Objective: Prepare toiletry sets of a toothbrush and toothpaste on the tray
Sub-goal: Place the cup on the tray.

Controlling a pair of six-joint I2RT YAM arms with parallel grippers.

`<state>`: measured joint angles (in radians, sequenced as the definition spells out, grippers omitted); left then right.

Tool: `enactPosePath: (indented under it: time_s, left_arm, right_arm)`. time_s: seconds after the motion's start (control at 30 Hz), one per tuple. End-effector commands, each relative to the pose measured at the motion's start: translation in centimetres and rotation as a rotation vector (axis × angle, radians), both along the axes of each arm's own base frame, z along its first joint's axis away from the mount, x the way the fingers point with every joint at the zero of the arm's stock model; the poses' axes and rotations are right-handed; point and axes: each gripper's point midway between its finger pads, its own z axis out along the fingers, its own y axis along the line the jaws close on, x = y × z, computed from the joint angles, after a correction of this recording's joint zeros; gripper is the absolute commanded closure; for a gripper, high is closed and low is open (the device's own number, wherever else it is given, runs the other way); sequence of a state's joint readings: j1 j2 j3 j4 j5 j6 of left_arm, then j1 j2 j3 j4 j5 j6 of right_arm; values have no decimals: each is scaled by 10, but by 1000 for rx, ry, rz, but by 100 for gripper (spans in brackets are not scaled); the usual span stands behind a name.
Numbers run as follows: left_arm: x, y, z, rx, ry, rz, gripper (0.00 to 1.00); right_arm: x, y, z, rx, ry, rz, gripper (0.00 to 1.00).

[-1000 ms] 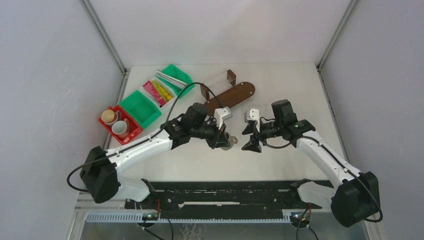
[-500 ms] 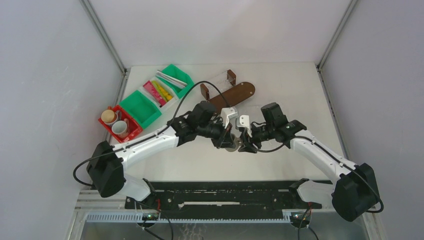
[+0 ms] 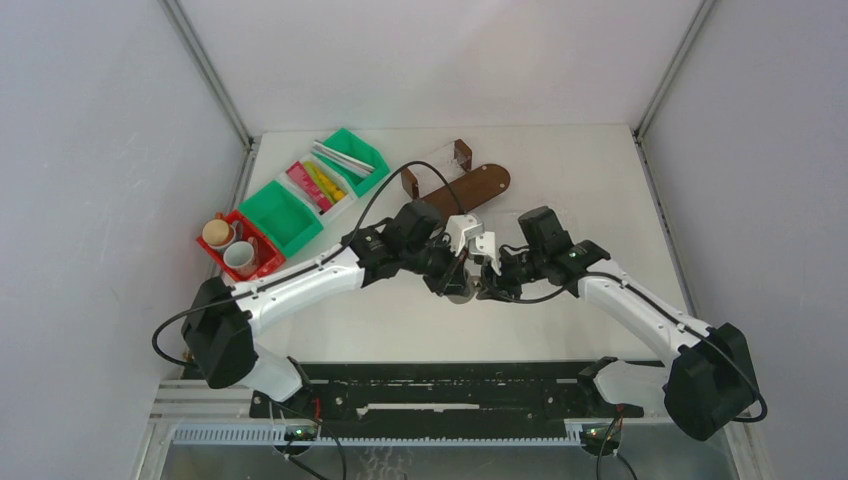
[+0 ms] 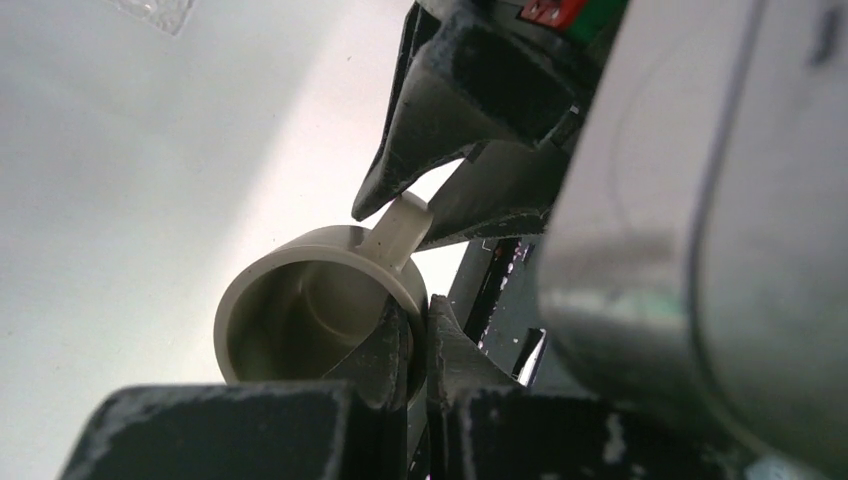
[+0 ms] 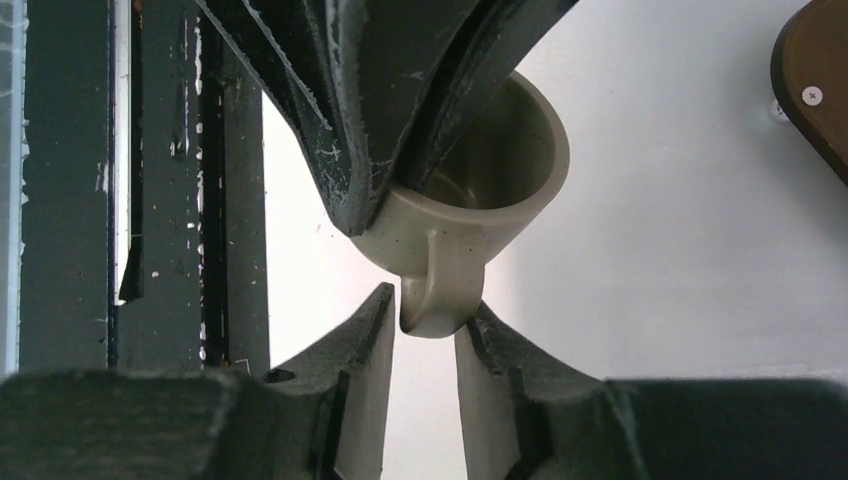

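Grey-beige speckled mug (image 5: pixel 450 230), round rim, small loop handle, tilted.

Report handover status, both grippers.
Left gripper shut on the wall of the grey mug. Right gripper straddles the handle, clamp unclear. Mug not yet on wooden tray. Nothing else between the fingers.

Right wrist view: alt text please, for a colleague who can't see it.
A grey-beige mug, its rim pinched by the left gripper, has its handle between the two fingers of the right gripper; whether they grip it yet is unclear. A corner of the brown tray shows at upper right.
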<state>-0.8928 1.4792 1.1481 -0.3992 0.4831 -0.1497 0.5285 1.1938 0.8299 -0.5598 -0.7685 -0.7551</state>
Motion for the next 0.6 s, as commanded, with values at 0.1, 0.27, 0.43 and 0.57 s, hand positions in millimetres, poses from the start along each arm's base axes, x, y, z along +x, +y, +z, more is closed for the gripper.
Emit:
enactPosePath:
  time_s: [0.1,0.27,0.43,0.57]
  left_arm:
    - [9,-13,25,-19,-93,-8,99]
    - [9,-12,25,-17,-97,-2,96]
    - [10,-12,22,-14,-96,5,97]
    - [10,-13,21,-19,-95,6,100]
  right_arm:
    - [9,16,19,35,-35,5,81]
    - [10,17,20,41,-16,-10,91]
    - [7,20,24,61,8,-10,66]
    - [11,18,30,79,10,-38,61]
